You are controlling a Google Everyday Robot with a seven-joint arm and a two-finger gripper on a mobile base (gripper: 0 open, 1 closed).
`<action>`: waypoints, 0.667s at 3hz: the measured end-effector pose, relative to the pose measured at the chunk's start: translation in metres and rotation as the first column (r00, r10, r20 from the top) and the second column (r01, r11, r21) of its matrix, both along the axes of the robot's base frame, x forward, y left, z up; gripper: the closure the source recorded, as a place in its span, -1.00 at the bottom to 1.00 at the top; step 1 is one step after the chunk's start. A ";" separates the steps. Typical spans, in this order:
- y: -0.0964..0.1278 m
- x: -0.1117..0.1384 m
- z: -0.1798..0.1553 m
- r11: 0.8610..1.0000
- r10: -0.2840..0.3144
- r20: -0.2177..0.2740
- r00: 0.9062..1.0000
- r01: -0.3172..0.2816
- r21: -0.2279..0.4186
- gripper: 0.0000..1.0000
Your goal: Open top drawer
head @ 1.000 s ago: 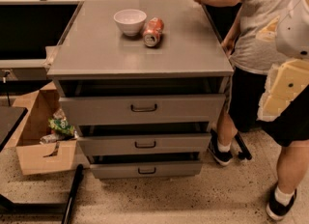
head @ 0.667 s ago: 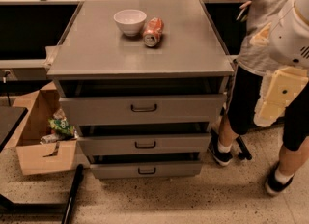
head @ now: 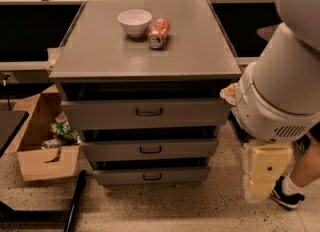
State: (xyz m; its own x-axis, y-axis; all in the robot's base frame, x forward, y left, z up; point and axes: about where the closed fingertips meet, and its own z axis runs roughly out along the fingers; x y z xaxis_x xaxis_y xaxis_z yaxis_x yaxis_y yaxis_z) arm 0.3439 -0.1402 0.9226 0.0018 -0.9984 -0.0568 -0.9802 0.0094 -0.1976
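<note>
Floor (head: 175,208) beside cabinet (head: 145,51): gripper (head: 261,178), top hidden

Matt grey metal, glossy ware, pale plastic

The tabletop (head: 100,51) above the top drawer (head: 100,113) is smooth, matt grey, metal by its look, and the drawer's flat front has the same dull finish, with a dark wire handle (head: 149,111) at its middle. On the tabletop a white bowl (head: 134,22) shows a glossy glaze, and the red can (head: 158,32) beside it has a shiny metal end. Left of the drawer, the cardboard box (head: 37,161) is rough and brown. Right of it, the arm (head: 285,81) wears smooth white plastic; the tool (head: 261,181) below is matt cream plastic. The floor (head: 175,206) is speckled stone.
</note>
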 end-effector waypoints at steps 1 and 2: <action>0.000 0.000 0.000 1.000 0.000 0.000 1.000 0.000 0.000 -1.00; -0.003 0.012 -0.013 1.000 0.004 0.019 1.000 -0.005 0.015 -1.00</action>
State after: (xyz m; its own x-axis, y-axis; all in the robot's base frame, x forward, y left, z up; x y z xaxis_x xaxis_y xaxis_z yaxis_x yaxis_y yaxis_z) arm 0.3558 -0.1435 0.9097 0.0075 -0.9974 -0.0717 -0.9764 0.0082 -0.2159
